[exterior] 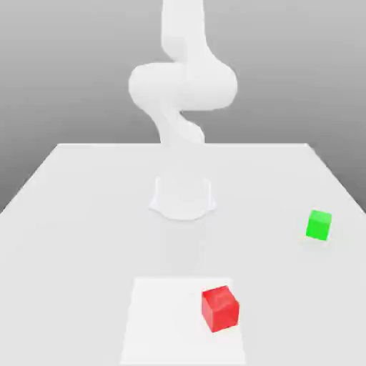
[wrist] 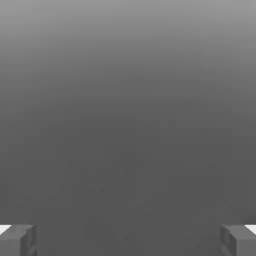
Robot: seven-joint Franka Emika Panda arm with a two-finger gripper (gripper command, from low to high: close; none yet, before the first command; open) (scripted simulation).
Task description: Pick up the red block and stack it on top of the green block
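Red was the colour nearest the camera: the red block (exterior: 219, 308) sat on the white table (exterior: 78, 214), towards the front and a little to the exterior view's right, on a slightly brighter square patch (exterior: 164, 322) of the surface. The green block (exterior: 318, 224) stood well apart from it, farther back and out near the exterior view's right edge. Neither was touched by anything.

Behind them the white arm (exterior: 182, 82) rose from its round base (exterior: 182, 196) and curled upward out of the picture — the claw itself was not visible from outside. In the hand view the two grey fingertips (wrist: 17, 240) showed at opposite edges with a wide gap between them, so the claw (wrist: 128, 241) stood apart and held nothing; beyond it lay only plain grey, no block.

The step in hand looked like the reach for the red block, hardly started. To do it well, the hand would likely need to tip down towards the table, come over the red block with the fingers lined up square to two opposite faces, and descend straight — closing only once the block sat centred between the tips, so it would not be nudged or twisted.
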